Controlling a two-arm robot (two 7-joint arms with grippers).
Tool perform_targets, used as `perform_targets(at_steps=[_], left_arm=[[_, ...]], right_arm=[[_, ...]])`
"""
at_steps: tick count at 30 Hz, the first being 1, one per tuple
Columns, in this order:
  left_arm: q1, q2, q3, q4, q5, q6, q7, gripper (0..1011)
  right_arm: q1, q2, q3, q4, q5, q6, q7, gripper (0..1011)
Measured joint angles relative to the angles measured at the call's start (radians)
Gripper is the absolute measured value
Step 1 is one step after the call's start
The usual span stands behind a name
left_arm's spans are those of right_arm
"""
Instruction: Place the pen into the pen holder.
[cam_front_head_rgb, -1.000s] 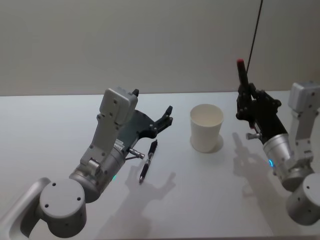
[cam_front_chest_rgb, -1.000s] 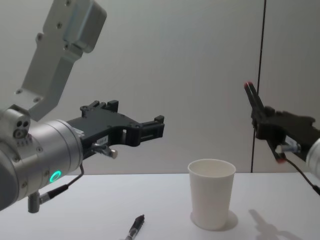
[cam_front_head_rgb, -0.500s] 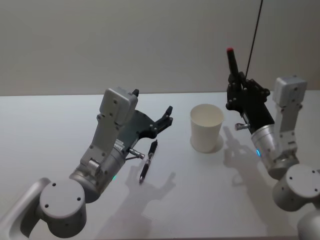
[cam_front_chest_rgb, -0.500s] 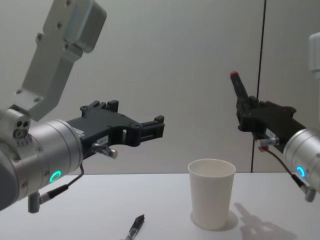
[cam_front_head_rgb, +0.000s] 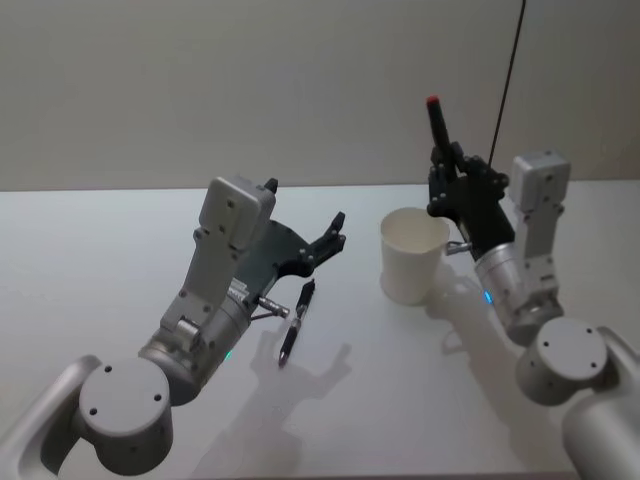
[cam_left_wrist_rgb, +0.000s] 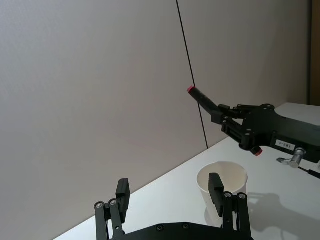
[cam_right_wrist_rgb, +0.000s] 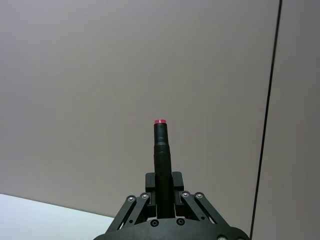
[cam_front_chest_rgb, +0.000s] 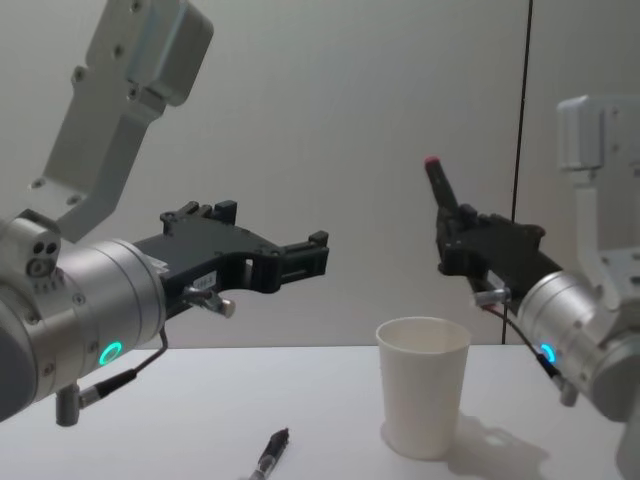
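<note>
In your head view, the right gripper is clamped on a black pen with a red end. The pen stands nearly upright, red end up, above and just behind the right rim of the tapered white paper cup. The cup stands upright on the white table. Your left gripper hangs over the table to the cup's left, fingers spread with nothing between them. A second dark pen lies flat on the table below it, apart from the cup.

In your left wrist view, the left gripper has its fingers wide apart, with the cup beyond them. The right gripper is above the cup, and the held pen slants up out of it.

In your right wrist view, both fingers of the right gripper press against the pen's barrel.

In your chest view, the right gripper sits above the cup's right side, clear of the rim. The pen leans slightly left, and its lower end is hidden in the gripper. The left gripper is spread open off to the left. The second dark pen lies on the table to the cup's lower left.
</note>
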Motion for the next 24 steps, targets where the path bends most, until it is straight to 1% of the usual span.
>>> perform_targets(at_steps=[1,2,5,6,7,8,10,11,12,14,16,20,21,22,24], left_arm=[[0.0,0.0,0.0,0.0,0.0,0.0,0.0,1004],[0.0,0.0,0.0,0.0,0.0,0.0,0.0,1004],[0.0,0.0,0.0,0.0,0.0,0.0,0.0,1004],[0.0,0.0,0.0,0.0,0.0,0.0,0.0,1004],[0.0,0.0,0.0,0.0,0.0,0.0,0.0,1004],[0.0,0.0,0.0,0.0,0.0,0.0,0.0,1004],[0.0,0.0,0.0,0.0,0.0,0.0,0.0,1004],[0.0,0.0,0.0,0.0,0.0,0.0,0.0,1004],[0.0,0.0,0.0,0.0,0.0,0.0,0.0,1004],[0.0,0.0,0.0,0.0,0.0,0.0,0.0,1004],[0.0,0.0,0.0,0.0,0.0,0.0,0.0,1004],[0.0,0.0,0.0,0.0,0.0,0.0,0.0,1004],[0.0,0.0,0.0,0.0,0.0,0.0,0.0,1004],[0.0,0.0,0.0,0.0,0.0,0.0,0.0,1004],[0.0,0.0,0.0,0.0,0.0,0.0,0.0,1004]], right_arm=[[0.007,-0.003,-0.001,0.013,-0.001,-0.005,0.0,183],[0.024,-0.009,-0.003,0.046,-0.004,-0.02,0.002,183],[0.044,-0.017,-0.006,0.085,-0.008,-0.041,0.003,183],[0.061,-0.023,-0.007,0.119,-0.011,-0.056,0.003,183],[0.069,-0.025,-0.008,0.134,-0.013,-0.063,0.004,183],[0.087,-0.032,-0.01,0.169,-0.015,-0.079,0.004,182],[0.102,-0.037,-0.012,0.198,-0.018,-0.093,0.004,183],[0.12,-0.044,-0.013,0.234,-0.022,-0.106,0.003,183],[0.12,-0.044,-0.013,0.234,-0.022,-0.106,0.003,183],[0.154,-0.055,-0.016,0.3,-0.029,-0.135,0.001,182],[0.17,-0.059,-0.017,0.327,-0.032,-0.149,-0.001,183],[0.211,-0.073,-0.019,0.406,-0.039,-0.184,-0.006,184],[0.217,-0.076,-0.02,0.424,-0.04,-0.19,-0.006,193],[0.231,-0.08,-0.02,0.453,-0.042,-0.203,-0.007,237],[0.245,-0.084,-0.02,0.478,-0.044,-0.216,-0.008,275]])
